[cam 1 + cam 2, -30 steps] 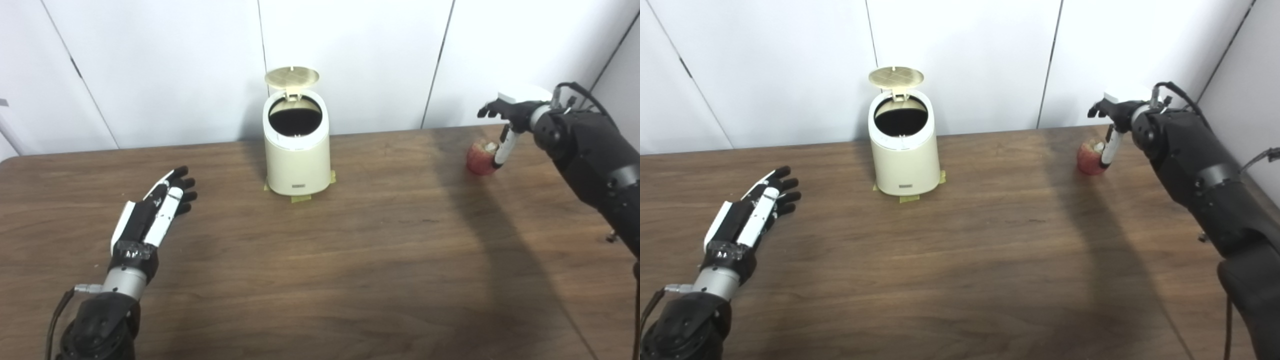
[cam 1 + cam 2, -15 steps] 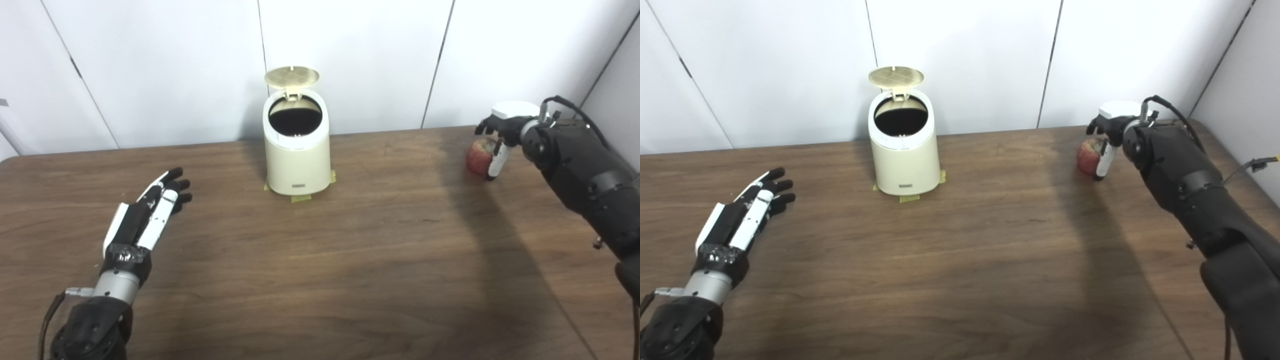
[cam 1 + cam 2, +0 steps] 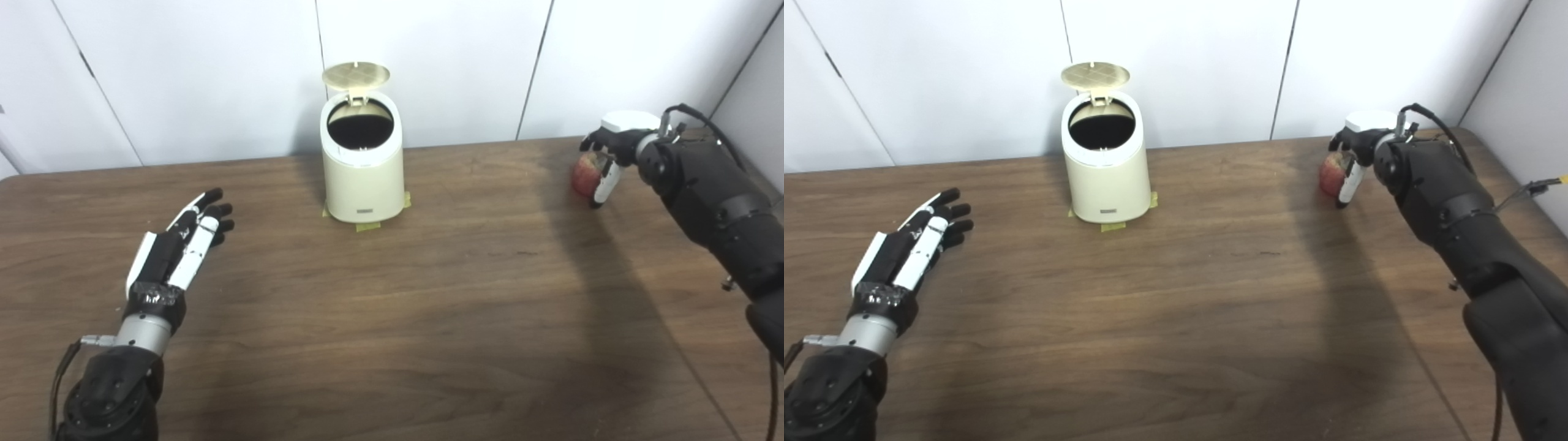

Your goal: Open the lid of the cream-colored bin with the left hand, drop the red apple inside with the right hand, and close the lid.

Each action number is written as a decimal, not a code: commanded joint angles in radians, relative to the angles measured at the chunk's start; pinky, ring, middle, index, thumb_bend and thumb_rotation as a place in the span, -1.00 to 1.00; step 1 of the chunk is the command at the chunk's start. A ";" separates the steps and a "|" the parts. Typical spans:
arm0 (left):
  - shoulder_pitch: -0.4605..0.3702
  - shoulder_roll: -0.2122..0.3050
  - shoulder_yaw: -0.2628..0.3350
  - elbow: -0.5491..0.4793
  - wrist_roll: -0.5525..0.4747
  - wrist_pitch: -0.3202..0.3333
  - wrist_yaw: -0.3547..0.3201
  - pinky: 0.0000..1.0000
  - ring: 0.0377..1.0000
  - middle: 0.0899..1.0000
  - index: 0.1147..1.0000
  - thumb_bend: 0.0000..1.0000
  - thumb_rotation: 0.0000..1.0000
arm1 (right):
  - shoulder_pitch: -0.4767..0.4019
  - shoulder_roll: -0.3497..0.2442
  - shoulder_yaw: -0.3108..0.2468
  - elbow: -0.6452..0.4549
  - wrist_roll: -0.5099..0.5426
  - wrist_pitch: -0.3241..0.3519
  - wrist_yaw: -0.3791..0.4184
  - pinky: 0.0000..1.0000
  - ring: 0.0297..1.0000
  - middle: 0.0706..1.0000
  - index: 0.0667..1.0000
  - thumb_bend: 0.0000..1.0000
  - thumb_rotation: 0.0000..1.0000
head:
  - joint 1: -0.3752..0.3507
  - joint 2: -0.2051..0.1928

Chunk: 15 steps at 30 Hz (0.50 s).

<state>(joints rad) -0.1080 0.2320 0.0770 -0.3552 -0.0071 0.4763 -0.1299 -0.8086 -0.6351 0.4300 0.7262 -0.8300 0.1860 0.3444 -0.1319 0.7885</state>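
Down came our right hand [image 3: 609,153] over the red apple [image 3: 585,174] at the table's [image 3: 392,318] far right, fingers curling around it. Our left hand [image 3: 177,245] waited, fingers spread and empty, since the bin's [image 3: 362,184] lid [image 3: 356,74] already stood up.

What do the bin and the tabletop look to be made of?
Bin: probably plastic, smooth cream walls with a soft sheen, lid standing open. Table: wood or wood-look laminate, dark brown with streaked grain and a dull glare; which one, the views cannot settle.
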 commanded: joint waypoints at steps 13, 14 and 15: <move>-0.025 0.006 -0.007 -0.035 0.024 -0.007 0.007 0.85 0.65 0.69 0.79 -0.16 0.51 | -0.038 -0.014 -0.041 0.026 0.068 -0.074 -0.114 0.11 0.13 0.19 -0.01 0.14 -0.80 | 0.000 -0.003; -0.025 0.006 -0.006 -0.035 0.022 -0.007 0.007 0.79 0.65 0.69 0.79 -0.17 0.51 | -0.033 -0.012 -0.044 0.009 0.067 -0.062 -0.116 0.13 0.14 0.19 -0.05 0.08 -0.78 | 0.000 -0.004; -0.025 0.006 -0.006 -0.036 0.021 -0.007 0.006 0.78 0.65 0.70 0.80 -0.17 0.51 | -0.030 -0.011 -0.046 -0.004 0.067 -0.054 -0.117 0.11 0.14 0.08 -0.12 0.06 -0.91 | 0.000 -0.004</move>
<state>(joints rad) -0.1077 0.2314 0.0676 -0.3558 0.0094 0.4765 -0.1294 -0.7926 -0.6290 0.4021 0.7583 -0.7643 0.1213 0.2603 -0.1304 0.7839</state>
